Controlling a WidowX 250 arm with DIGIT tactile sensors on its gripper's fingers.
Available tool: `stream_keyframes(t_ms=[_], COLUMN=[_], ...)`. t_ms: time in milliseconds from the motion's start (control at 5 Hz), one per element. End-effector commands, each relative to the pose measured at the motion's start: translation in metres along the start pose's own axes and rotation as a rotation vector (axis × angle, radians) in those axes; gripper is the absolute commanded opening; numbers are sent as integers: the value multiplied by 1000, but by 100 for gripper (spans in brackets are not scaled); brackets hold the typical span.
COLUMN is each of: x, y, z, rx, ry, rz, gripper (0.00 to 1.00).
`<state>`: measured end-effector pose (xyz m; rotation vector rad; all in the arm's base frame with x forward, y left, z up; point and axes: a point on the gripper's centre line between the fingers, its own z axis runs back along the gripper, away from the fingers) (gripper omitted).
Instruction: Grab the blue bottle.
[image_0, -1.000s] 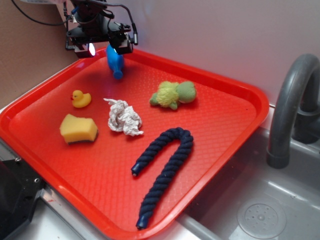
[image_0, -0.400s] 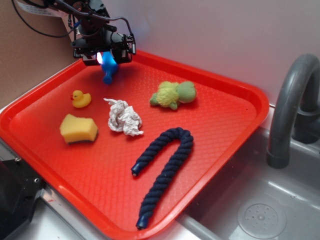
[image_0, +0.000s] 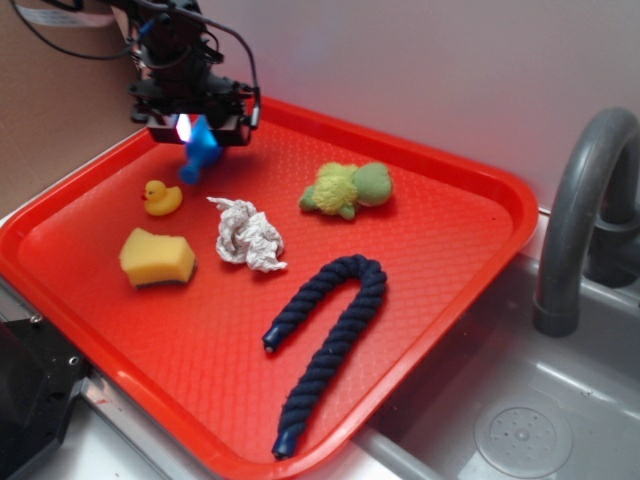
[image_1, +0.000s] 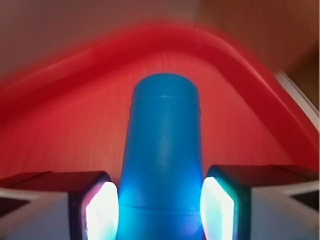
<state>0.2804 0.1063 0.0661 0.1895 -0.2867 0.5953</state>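
Note:
The blue bottle (image_0: 199, 152) hangs neck-down and tilted at the far left corner of the red tray (image_0: 455, 300). My gripper (image_0: 196, 130) is shut on its body from above. In the wrist view the blue bottle (image_1: 162, 150) fills the space between my two lit pads (image_1: 102, 210), touching both, with its base pointing away over the tray's floor (image_1: 75, 130). My gripper (image_1: 160, 210) has the bottle's neck hidden below the frame's edge.
On the tray lie a yellow rubber duck (image_0: 161, 197), a yellow sponge (image_0: 157, 257), a crumpled paper ball (image_0: 246, 236), a green plush toy (image_0: 348, 188) and a dark navy rope (image_0: 332, 338). A grey faucet (image_0: 575, 220) and a sink (image_0: 520, 430) stand at the right.
My gripper has moved left along the tray's far side with the blue bottle in it, now closer to the duck. The other objects have not moved.

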Motion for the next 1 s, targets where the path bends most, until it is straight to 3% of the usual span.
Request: stream_keyframes(t_ms=[0, 200, 600, 800], x=[-26, -33, -27, -27], y=[-17, -13, -13, -19], z=[135, 168, 198, 191], rx=[-162, -198, -234, -202], ry=[71, 100, -17, -11], rz=[-401, -500, -473, -520], gripper=[0, 0, 0, 14])
